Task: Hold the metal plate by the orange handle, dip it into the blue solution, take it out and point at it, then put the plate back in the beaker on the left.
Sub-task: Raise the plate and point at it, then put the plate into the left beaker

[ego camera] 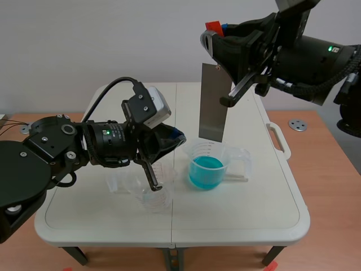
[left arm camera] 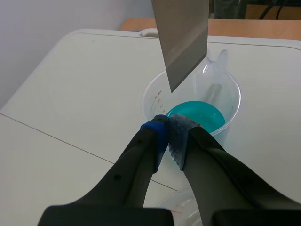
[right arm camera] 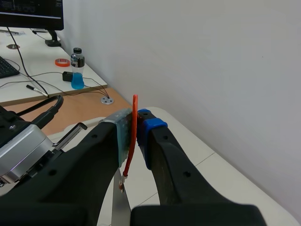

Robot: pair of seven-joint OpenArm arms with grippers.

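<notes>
**A:** Position of the metal plate [ego camera: 213, 104] at that moment?

**B:** It hung nearly upright, a little tilted, over the beaker of blue solution [ego camera: 207, 169]. Its lower corner was just above the rim and clear of the liquid.

**A:** What held it?

**B:** The right gripper [right arm camera: 136, 123], raised high over the table, had its fingers clamped on the thin orange handle [right arm camera: 133, 141] at the plate's top edge.

**A:** And the other arm?

**B:** The left gripper [left arm camera: 168, 132] had its fingers pressed together, pads touching, with nothing between them. It pointed toward the plate's lower end, near it but apart.

**A:** The second beaker?

**B:** The clear beaker [ego camera: 149, 195] stood on the white table [ego camera: 254, 214] under the left arm, just beside the blue one.
</notes>
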